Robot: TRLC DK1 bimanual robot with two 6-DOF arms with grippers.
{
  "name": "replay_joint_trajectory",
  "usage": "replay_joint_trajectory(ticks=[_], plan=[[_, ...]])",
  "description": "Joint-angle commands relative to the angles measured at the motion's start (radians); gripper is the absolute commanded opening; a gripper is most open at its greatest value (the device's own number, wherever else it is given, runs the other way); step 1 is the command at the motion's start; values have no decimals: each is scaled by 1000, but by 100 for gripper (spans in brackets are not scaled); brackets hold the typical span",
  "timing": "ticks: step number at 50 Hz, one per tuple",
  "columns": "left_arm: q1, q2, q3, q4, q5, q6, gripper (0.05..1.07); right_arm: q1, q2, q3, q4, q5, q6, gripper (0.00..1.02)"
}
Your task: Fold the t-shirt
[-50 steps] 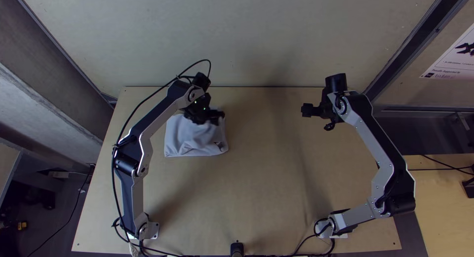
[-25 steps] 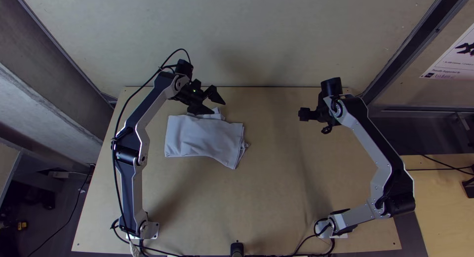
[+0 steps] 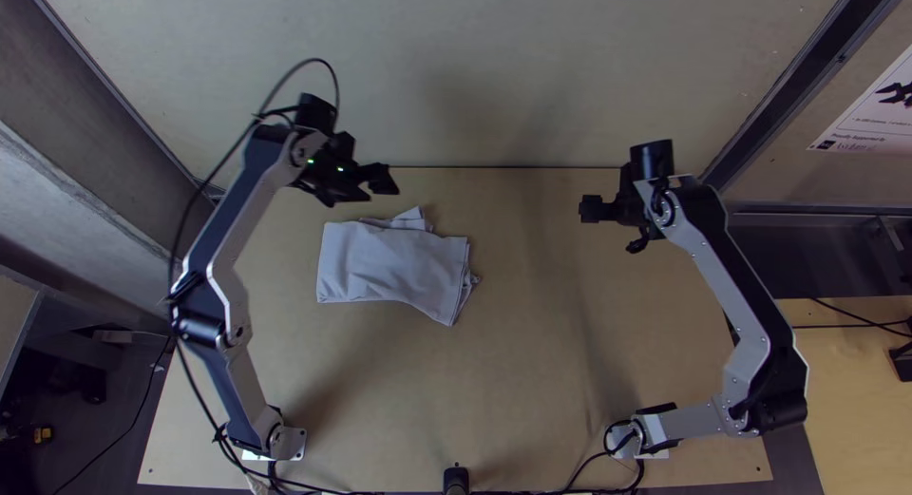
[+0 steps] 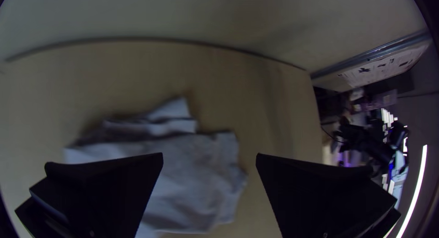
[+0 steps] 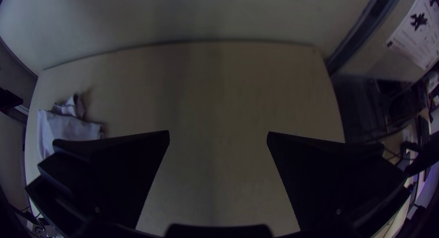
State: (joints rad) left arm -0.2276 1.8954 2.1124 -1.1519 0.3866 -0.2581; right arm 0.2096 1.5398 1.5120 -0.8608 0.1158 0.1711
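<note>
T-shirt [image 3: 389, 267], inner layers hidden

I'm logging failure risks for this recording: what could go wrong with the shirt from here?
The flap poking past the shirt's far edge could stay untucked and spoil the outline. The loose layers at the end nearer the right arm's side look uneven, so a grasp there might catch only some and pull the fold apart. The left gripper is open beyond the far edge; coming in low, it might drag the flap.
</note>
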Motion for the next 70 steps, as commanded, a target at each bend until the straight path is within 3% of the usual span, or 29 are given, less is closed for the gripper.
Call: replay_joint_trajectory(ticks=[1,14,30,35,43,51,62,70], plan=[[45,-119,-35,11,-92,95,103,2,-72,93,20,5,-67,98],[178,-380,-215,198,-215,250,103,-62,-176,251,111,5,-160,98],[324,-733,-477,469,-247,319,103,-93,-394,231,190,10,-248,98],[373,-874,-617,592,-249,318,103,-98,-517,132,252,18,-289,98],[456,-1088,-842,796,-275,321,103,-90,-788,-124,456,18,-341,98],[491,-1316,-1069,942,-275,333,103,-88,-995,-289,525,18,-361,98],[511,-1616,-1344,1021,-275,333,103,-92,-1247,-519,605,18,-389,97],[517,-1754,-1506,1041,-273,341,103,-81,-1411,-800,681,18,-412,97]])
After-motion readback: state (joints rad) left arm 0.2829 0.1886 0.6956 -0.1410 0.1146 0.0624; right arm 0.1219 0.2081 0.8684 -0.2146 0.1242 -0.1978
